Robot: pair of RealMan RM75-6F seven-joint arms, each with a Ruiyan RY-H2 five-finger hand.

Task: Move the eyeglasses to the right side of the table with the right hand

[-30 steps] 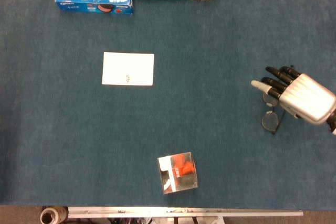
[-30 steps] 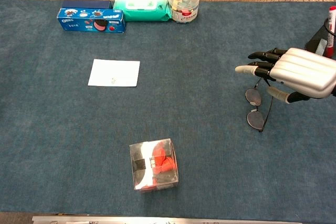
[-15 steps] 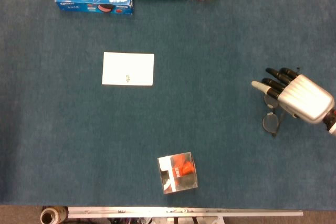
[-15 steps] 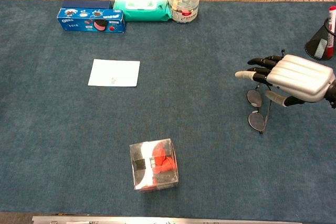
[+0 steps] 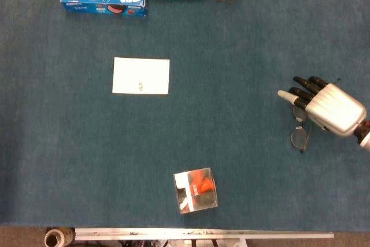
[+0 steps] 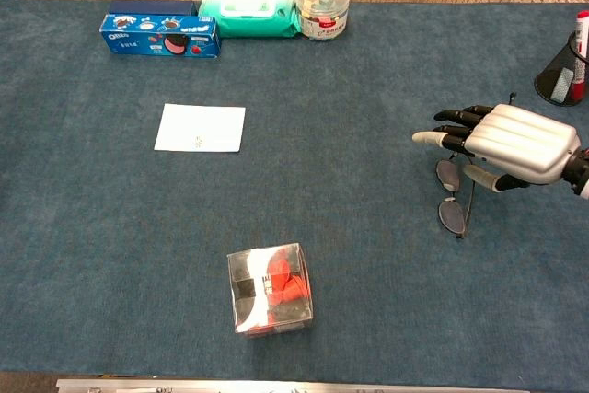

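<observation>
Over the last second my right hand (image 6: 517, 144) has sunk lower over the glasses (image 6: 453, 200), which now lie on the worktop (image 6: 368, 227) at its right side. Fingers (image 6: 451, 126) spread, still gripping the glasses. Placement looks nearly done; I'd let go next.

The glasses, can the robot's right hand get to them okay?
Yes. The right hand is already holding the eyeglasses, nothing between them, and the nearby table is bare.

Matt blue cloth table (image 5: 243, 160)
</observation>
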